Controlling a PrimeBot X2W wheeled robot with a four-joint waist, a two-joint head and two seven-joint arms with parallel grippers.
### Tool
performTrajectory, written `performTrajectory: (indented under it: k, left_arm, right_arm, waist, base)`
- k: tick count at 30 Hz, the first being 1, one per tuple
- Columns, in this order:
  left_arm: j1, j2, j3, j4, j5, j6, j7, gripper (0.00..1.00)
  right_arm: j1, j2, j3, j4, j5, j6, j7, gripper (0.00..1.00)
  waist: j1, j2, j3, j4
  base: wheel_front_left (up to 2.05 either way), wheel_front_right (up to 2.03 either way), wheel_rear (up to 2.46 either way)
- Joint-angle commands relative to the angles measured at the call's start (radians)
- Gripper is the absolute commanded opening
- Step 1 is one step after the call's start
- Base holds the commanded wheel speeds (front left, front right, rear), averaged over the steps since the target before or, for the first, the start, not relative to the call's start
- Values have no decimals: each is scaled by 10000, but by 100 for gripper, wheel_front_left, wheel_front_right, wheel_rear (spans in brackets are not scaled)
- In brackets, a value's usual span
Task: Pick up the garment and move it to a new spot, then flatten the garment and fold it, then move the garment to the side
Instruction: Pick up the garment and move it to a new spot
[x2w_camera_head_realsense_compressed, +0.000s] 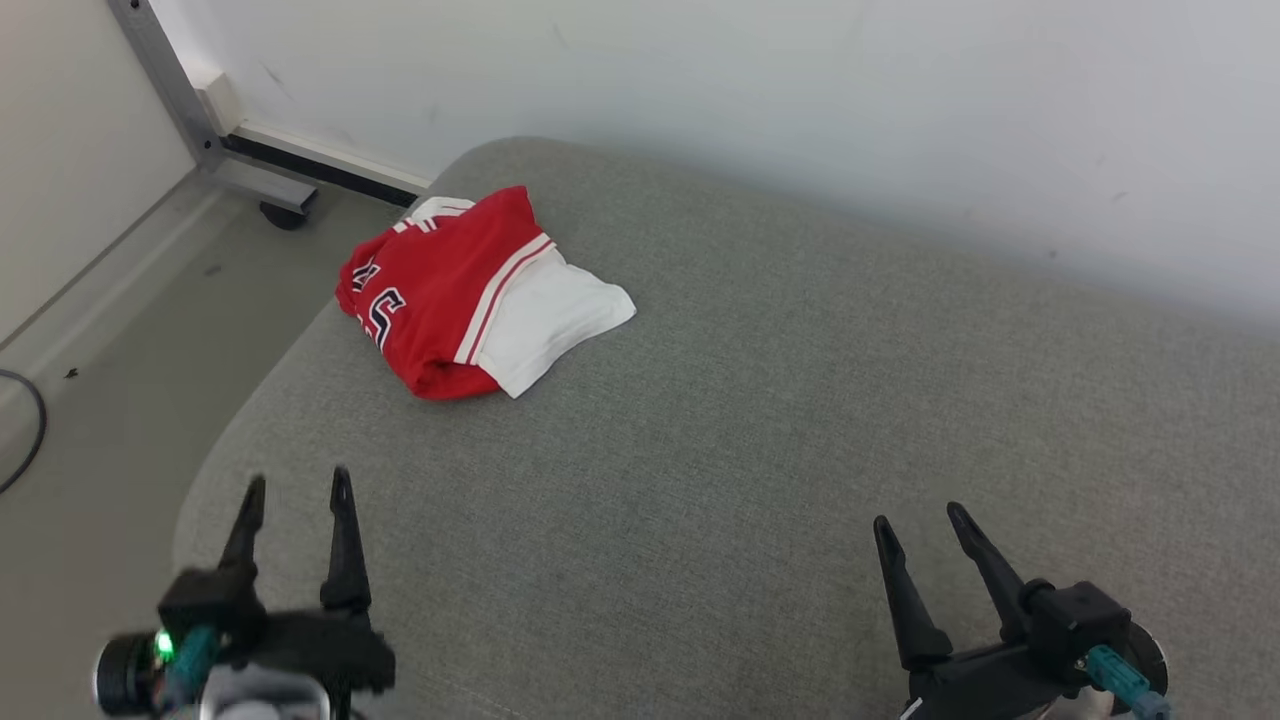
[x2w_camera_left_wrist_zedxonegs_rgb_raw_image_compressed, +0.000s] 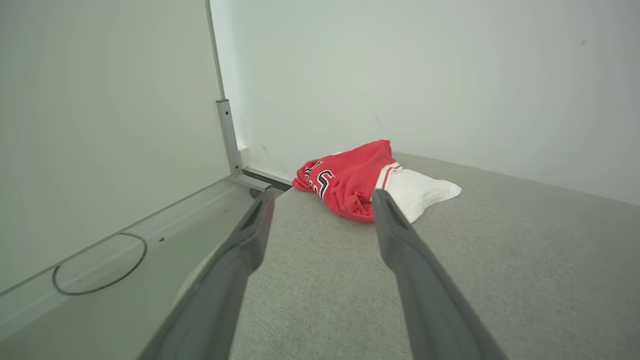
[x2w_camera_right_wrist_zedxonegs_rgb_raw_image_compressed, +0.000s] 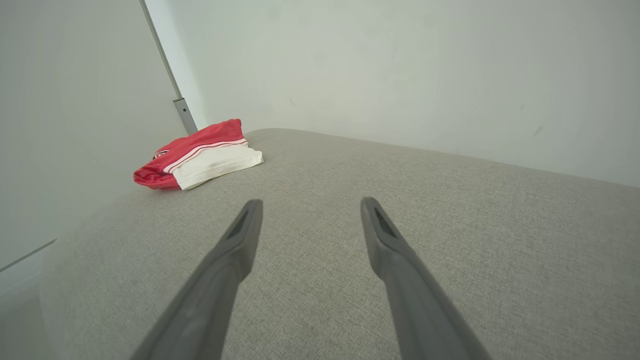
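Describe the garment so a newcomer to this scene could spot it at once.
A wide grey upholstered surface stands against a white wall. Near its far left corner, beside a metal frame leg, lies the garment, bunched. It is bright red with dark numerals and white-striped trim, a white part poking out on its right.

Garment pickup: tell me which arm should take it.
Left, probably. The red and white garment lies bunched at the grey cushion's far left corner, almost straight ahead of the left gripper. The right gripper sits across the cushion, farther off. Both are open and empty.
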Motion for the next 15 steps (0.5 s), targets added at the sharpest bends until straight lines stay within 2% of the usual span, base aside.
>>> performTrajectory:
  k: [1, 6, 10, 15]
  left_arm:
    - [-744, -4, 26, 340, -164, 39, -23, 100]
    - [-3192, 260, 258, 2415, -473, 59, 460, 100]
    - [-4694, 657, 643, 4076, -933, 94, 1104, 100]
    - [-5979, 1252, 1101, 5437, -1424, 124, 1822, 100]
  right_arm:
    - [-97, -120, 27, -110, -73, -20, 63, 100]
    - [-335, -390, 392, -560, -76, -21, 421, 100]
    - [-596, -609, 915, -972, -11, -21, 730, 100]
    - [-826, -928, 1189, -1739, -49, -21, 1170, 100]
  waist:
    - [0, -1, 318, -230]
    - [0, -1, 812, -809]
    - [0, -1, 1274, -1647]
    - [0, -1, 2208, -2718]
  base:
    - [0, 0, 0]
    - [0, 0, 0]
    - [0, 0, 0]
    - [0, 0, 0]
